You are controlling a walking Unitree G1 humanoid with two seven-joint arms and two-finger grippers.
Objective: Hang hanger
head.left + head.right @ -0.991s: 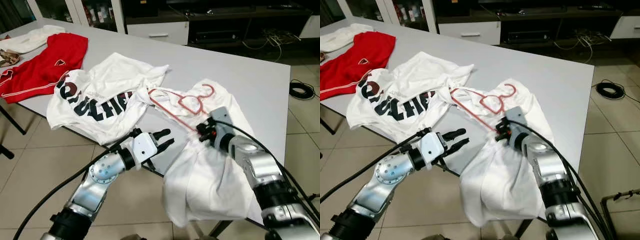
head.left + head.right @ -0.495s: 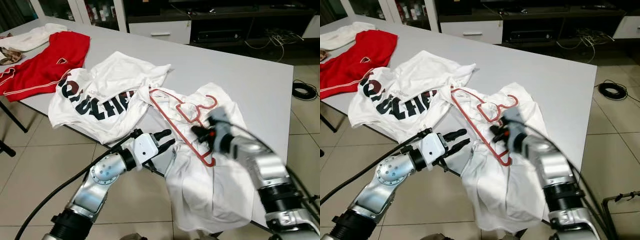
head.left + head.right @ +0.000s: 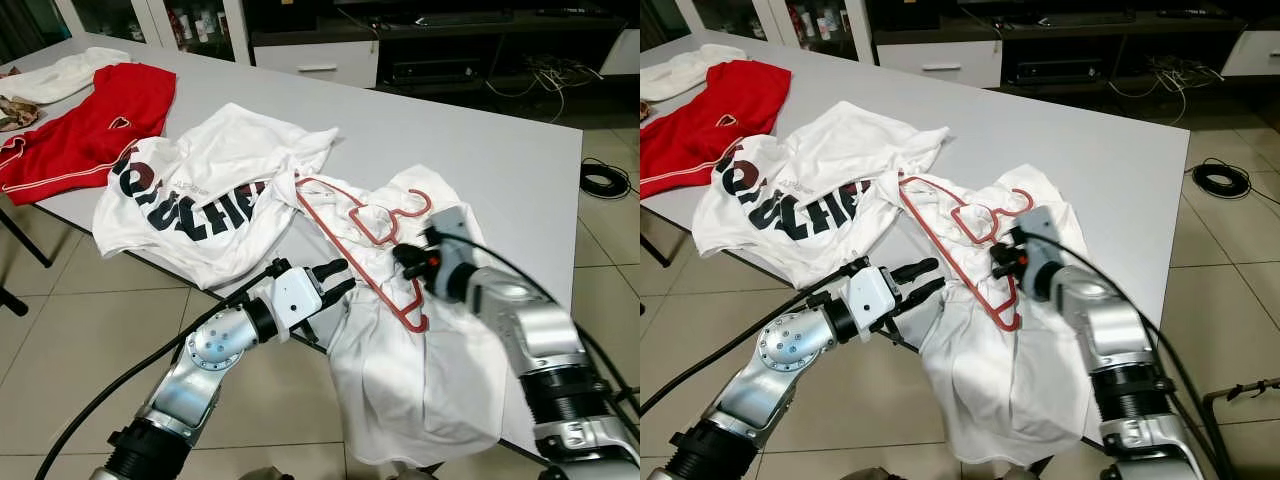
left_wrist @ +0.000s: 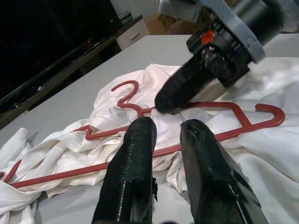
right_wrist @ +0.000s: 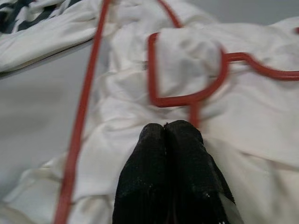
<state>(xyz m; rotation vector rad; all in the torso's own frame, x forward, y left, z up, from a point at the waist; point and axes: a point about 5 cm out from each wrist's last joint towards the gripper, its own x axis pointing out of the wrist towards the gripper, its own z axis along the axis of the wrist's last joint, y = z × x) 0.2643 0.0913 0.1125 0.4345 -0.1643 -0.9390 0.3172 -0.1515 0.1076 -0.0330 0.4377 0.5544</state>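
The red hanger (image 3: 365,240) lies on the white shirt (image 3: 420,370) at the table (image 3: 500,150) edge, long axis from 11 to 5 o'clock. The right gripper (image 3: 405,262), closed, hovers empty just over the cloth beside it; the left gripper (image 3: 335,278) waits open at 8 o'clock

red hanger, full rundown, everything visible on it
The red hanger looks like thin plastic: a hook, an inner loop under it, and long slim arms ending in small upturned hooks. It lies flat on the crumpled white shirt at the near edge of the grey table, one arm tucked into folds toward the lettered shirt. The right gripper, shut, hovers beside the loop. The left gripper, open, hovers just short of the bar.
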